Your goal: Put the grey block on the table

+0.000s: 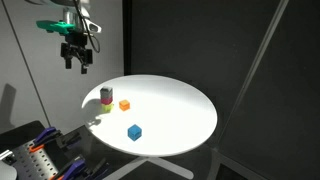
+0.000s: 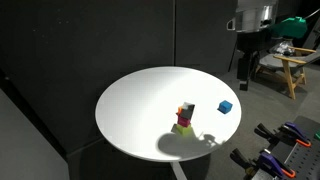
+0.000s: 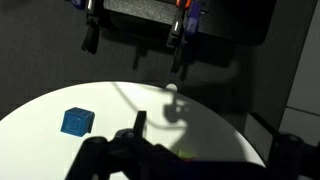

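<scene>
High at the frame's upper left, the arm [image 1: 72,30] holds its jaws open and empty, well above the desk [image 1: 175,105]. The grey block [image 1: 106,91] sits atop the magenta cube [image 1: 106,100]; descending to grasp it comes next, I'd judge.

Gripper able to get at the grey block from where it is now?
Likely yes. The gripper hangs open, high up by the table edge. The grey block tops the magenta cube, exposed; the orange cube stands apart.
</scene>
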### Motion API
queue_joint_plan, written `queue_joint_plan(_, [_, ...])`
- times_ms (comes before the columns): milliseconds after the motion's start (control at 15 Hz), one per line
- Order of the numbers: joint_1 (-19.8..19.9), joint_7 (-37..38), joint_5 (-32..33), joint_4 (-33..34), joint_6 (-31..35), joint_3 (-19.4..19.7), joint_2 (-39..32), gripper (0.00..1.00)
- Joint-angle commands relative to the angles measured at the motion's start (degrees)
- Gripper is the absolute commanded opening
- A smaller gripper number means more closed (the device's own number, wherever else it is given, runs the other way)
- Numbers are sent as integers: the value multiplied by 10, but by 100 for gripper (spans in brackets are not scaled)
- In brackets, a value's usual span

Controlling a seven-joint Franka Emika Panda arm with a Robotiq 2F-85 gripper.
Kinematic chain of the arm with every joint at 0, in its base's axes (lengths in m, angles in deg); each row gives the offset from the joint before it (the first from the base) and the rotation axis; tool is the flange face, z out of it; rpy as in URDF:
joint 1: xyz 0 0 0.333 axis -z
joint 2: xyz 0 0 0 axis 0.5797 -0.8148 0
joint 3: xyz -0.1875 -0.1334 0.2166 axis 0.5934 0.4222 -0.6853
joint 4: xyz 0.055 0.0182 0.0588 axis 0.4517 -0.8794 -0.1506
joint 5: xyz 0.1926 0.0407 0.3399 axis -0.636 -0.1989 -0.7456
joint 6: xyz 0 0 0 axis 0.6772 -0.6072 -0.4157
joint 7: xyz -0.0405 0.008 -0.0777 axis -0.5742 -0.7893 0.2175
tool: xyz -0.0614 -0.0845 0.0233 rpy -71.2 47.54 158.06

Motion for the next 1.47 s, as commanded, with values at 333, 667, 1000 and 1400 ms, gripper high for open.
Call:
queue_joint_plan(333, [1,0,0,2,-2,-1,0,100])
queue_joint_plan(667, [1,-2,-1,3,-1,0,1,100])
queue_joint_plan(1000, [6,-14,-2,13,23,10,12,100])
queue_joint_plan(1400, [16,-35,-3,34,74,33,-6,100])
